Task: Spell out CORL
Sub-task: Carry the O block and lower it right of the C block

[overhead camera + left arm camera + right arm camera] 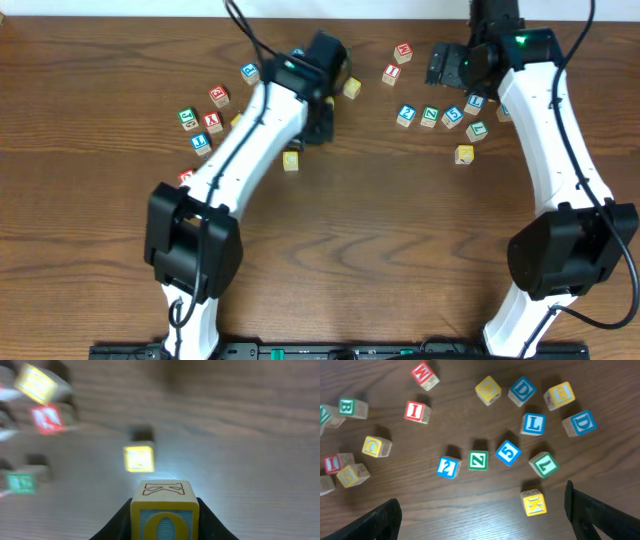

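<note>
My left gripper is shut on a yellow-edged block with a yellow O on a blue face and an outlined K on top. It hangs above the table, behind a yellow block. In the overhead view the left gripper hides the O block, and the yellow block lies just below it. My right gripper is open and empty, high over a scatter of blocks. Among these are a blue L, a green L and a yellow block with a round letter.
Under the right gripper also lie a red M, red I, green B, two blue D blocks, blue 5, green Z and yellow K. More blocks sit by the left arm.
</note>
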